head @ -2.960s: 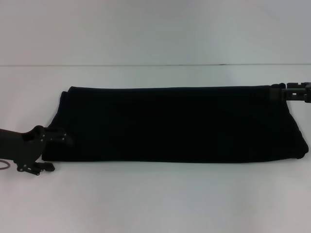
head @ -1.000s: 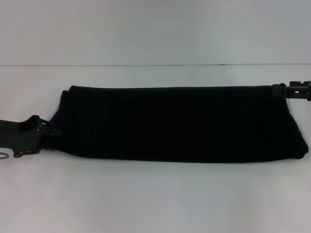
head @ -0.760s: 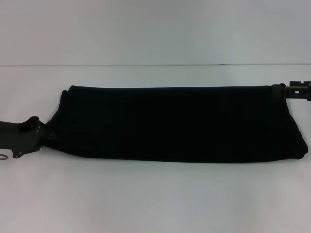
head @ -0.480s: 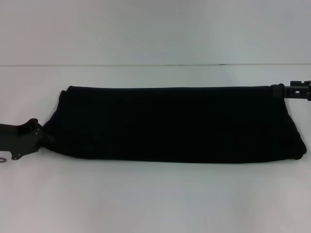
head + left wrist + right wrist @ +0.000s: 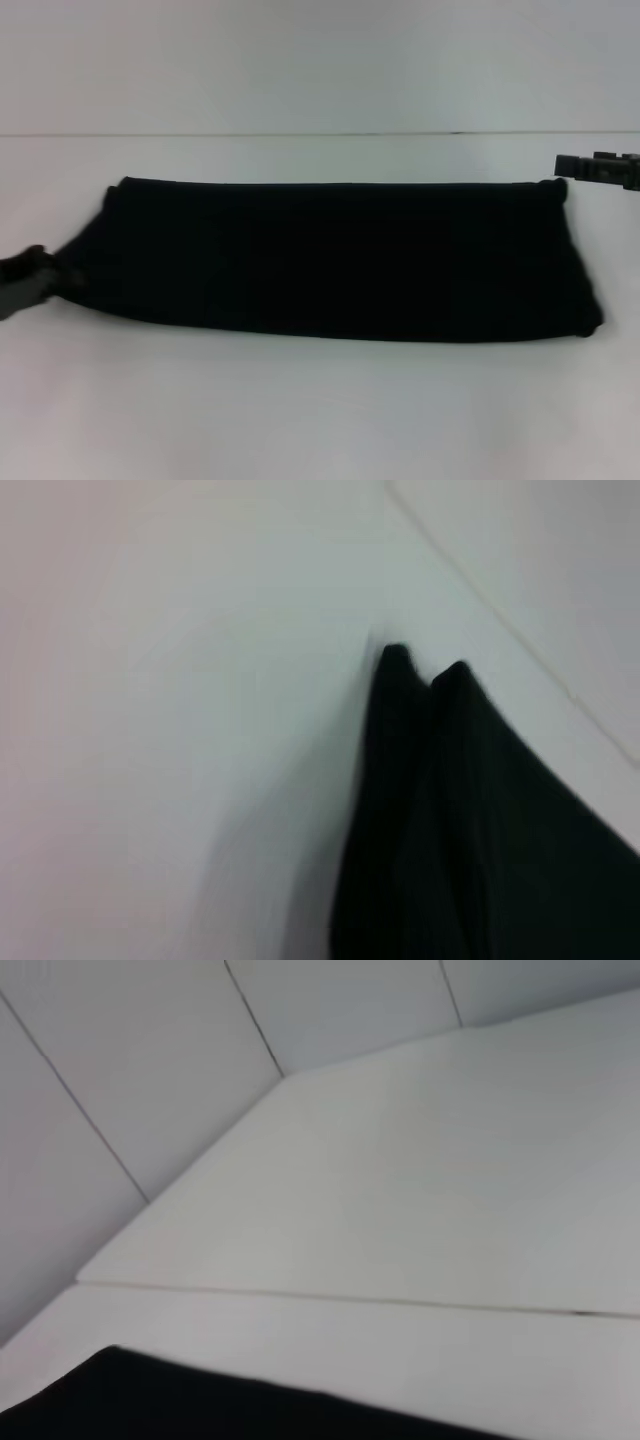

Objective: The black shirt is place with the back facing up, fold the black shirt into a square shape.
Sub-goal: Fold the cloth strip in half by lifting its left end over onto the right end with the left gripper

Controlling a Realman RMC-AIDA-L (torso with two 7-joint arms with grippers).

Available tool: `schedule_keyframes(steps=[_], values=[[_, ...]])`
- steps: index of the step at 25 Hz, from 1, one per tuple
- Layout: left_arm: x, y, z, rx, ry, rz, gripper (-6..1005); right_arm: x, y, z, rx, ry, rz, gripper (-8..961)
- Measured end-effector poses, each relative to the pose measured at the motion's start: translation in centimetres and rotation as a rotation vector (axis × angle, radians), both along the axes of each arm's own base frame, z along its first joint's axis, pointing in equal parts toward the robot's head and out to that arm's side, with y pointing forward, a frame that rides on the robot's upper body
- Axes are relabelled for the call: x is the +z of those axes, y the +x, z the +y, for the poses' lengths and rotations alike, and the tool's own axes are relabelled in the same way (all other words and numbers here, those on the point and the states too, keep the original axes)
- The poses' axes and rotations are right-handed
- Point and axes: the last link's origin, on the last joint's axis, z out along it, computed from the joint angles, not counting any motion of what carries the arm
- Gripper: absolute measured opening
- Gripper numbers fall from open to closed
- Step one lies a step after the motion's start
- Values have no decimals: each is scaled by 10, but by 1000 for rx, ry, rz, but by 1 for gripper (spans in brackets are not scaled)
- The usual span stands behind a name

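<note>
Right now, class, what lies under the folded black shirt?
The black shirt lies as a long folded band on the white table, which shows all around it. Its lower layers and the table beneath are covered. The left gripper is at its left end.

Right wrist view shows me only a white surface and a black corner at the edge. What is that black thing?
Observer: A black shirt, folded into one long band across the table.
Operator: Where is the hand that carries my camera?
Observer: The right gripper is just beyond the band's far right corner.
Operator: And the other hand?
Observer: The left gripper is at the band's left end, where the cloth tapers toward it.
</note>
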Motion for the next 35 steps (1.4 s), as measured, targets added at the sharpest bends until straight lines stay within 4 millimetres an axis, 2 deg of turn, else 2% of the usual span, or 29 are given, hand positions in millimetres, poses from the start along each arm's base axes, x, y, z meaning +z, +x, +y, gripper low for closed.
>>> schedule_keyframes(steps=[7,10,12,14,15,16,19,20,21,22,24,27,31,33,34,35], values=[[56,-31,-28,26,98,84,60,-10,-6,6,-24,49,53,927],[71,-38,-36,42,125,105,60,-16,-10,9,-23,52,56,924],[76,-36,-37,23,126,98,60,-19,-12,10,-19,49,58,922],[80,-21,-29,-47,125,66,59,-21,-13,10,-17,49,60,920],[81,5,-15,-164,122,3,59,-21,-12,10,-18,50,61,919],[81,5,-15,-164,122,3,59,-21,-12,9,-19,49,63,918],[73,58,9,-386,89,-121,59,-19,-7,5,-27,51,66,916],[60,90,23,-496,46,-183,59,-18,-4,3,-32,54,63,915],[60,90,23,-496,46,-183,59,-16,-1,2,-40,58,61,914],[44,111,32,-555,0,-221,59,-14,2,-1,-43,57,63,913],[19,137,41,-617,-53,-258,58,-10,9,-6,-54,60,67,911],[-35,174,48,-684,-121,-300,58,-3,19,-14,-62,74,71,908],[-106,194,42,-662,-122,-345,60,8,30,-22,-71,88,67,904],[-146,191,35,-587,-71,-379,60,12,32,-24,-68,89,61,902],[-155,189,32,-562,-58,-395,59,13,33,-25,-65,89,57,901],[-173,184,25,-506,-35,-410,59,15,34,-25,-64,92,51,900]])
